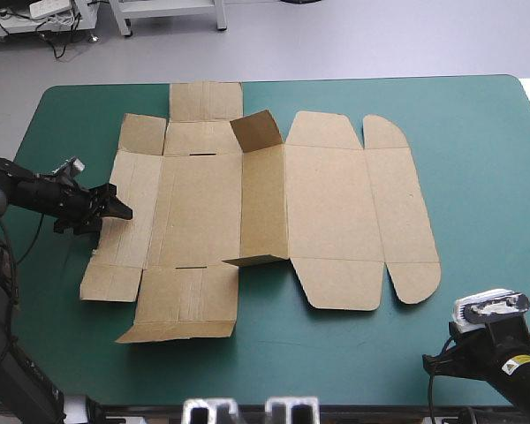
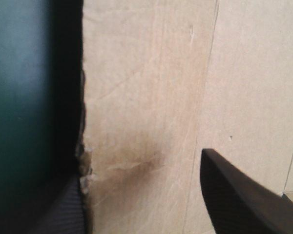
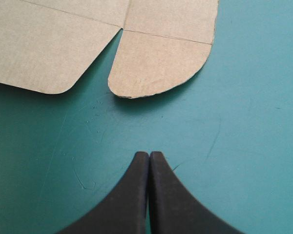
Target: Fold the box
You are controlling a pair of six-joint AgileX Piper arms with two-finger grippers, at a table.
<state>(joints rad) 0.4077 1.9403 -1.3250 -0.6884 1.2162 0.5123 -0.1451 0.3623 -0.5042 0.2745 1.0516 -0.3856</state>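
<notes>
Left claw (image 1: pixel 119 209): open astride box (image 1: pixel 265 212) edge, empty.
Right claw (image 3: pixel 149 155): closed, empty, off box.
Risk: lifting that edge may drag the unpinned box.

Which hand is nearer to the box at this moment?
Left. The left hand straddles the box's left edge, open. The right hand, shut, is over the teal-green cover, short of the box's rounded corner flap.

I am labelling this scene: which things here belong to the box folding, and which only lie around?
Belong to the job:
- the box, mostly flat, some flaps raised
- left gripper, open at the box's left edge
- right gripper, shut, apart from the box

Only lying around:
- nothing that I can see; only the teal-green cover under the box
</notes>
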